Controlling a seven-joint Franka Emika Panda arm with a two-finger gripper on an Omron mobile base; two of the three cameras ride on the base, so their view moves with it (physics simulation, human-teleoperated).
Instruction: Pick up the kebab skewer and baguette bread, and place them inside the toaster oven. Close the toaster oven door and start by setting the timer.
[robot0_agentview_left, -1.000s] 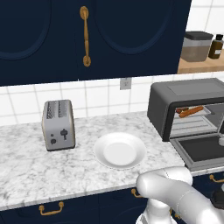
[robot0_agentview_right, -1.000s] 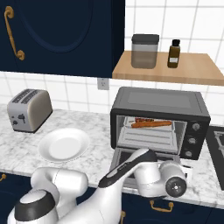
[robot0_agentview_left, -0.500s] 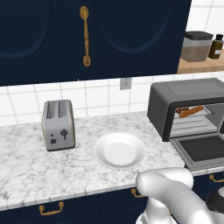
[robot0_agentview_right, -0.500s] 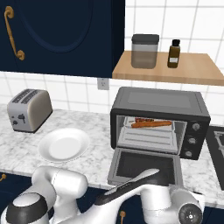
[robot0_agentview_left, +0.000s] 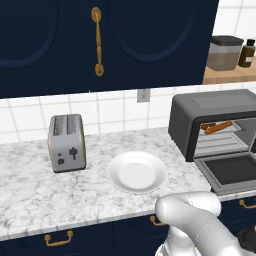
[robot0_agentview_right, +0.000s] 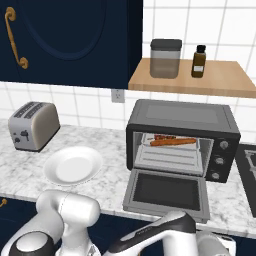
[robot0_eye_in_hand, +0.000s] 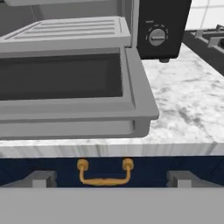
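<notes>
Baguette bread and kebab skewer are lying on the rack inside the toaster oven; toaster oven door is hanging open over the bench; tool, fingers apart and empty, is facing it from below; closing and timer are remaining.

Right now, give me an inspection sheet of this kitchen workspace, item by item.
Surface: marble counter.
Job's things: baguette bread and kebab skewer lie on the rack inside the toaster oven; toaster oven door is folded down open.
Clutter: white plate, bare; silver slot toaster.
Grippers: gripper low in front of the counter edge below the door, jaws open, holding nothing.
Cables: nothing seen.
Surroundings: wooden shelf with canister and dark bottle; navy cabinets.
</notes>
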